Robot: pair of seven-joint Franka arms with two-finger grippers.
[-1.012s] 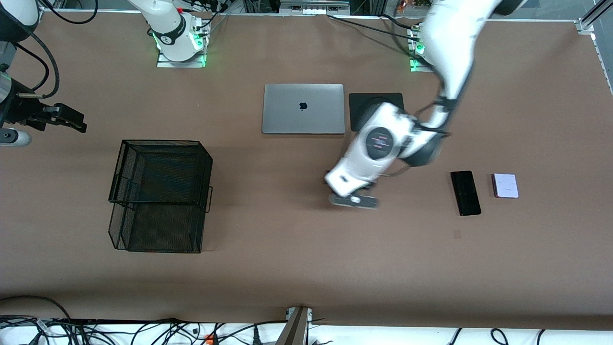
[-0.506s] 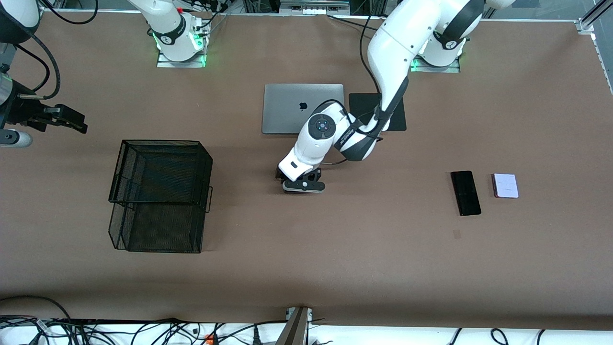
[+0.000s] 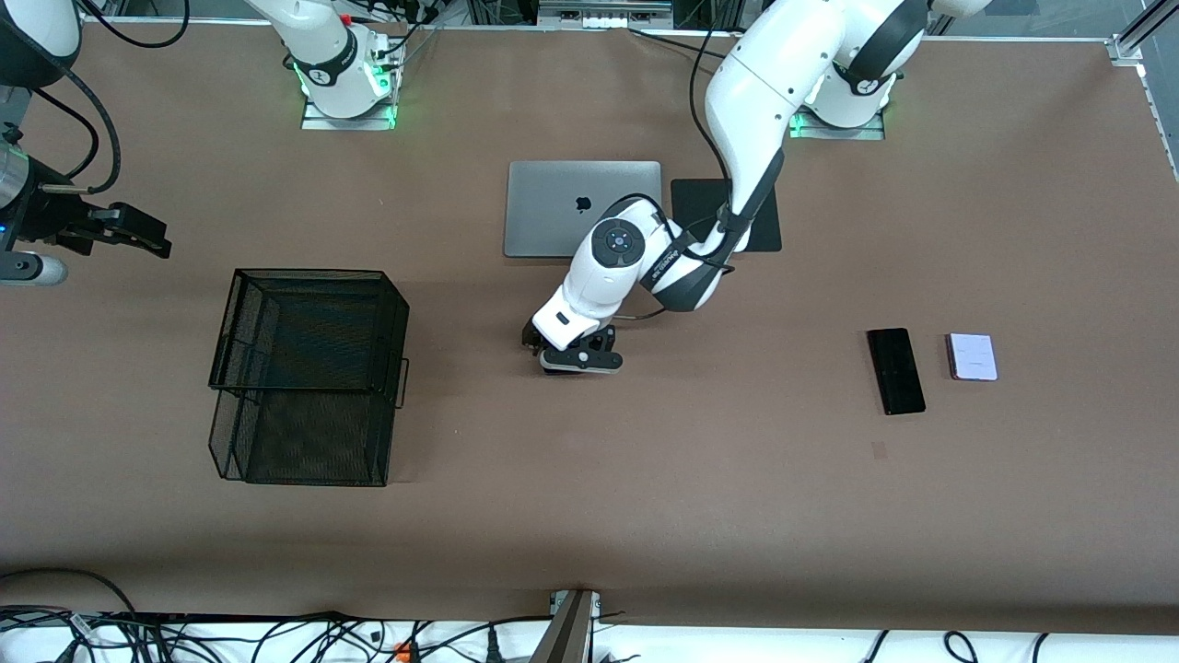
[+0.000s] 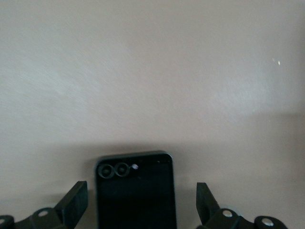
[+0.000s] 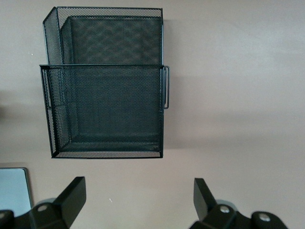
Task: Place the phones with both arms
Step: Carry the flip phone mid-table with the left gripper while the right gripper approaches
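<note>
My left gripper (image 3: 569,354) is low over the middle of the table, nearer to the front camera than the laptop. It is open, and the small squarish black phone (image 4: 135,191) lies flat between its fingers (image 4: 76,198) with a gap on each side. In the front view my hand hides that phone. The long slim black phone (image 3: 895,370) and the pale lilac-white phone (image 3: 973,356) lie side by side toward the left arm's end of the table. My right gripper (image 3: 138,235) waits open and holding nothing at the right arm's end, over bare table (image 5: 139,187).
A black wire-mesh basket (image 3: 309,368) stands toward the right arm's end and shows in the right wrist view too (image 5: 107,109). A closed grey laptop (image 3: 583,209) and a black pad (image 3: 760,216) lie near the arm bases. Cables run along the table's front edge.
My left arm swept from near the other phones to the table's middle and settled low. Its gripper has opened and let go of the small black phone. The right arm barely moved.
</note>
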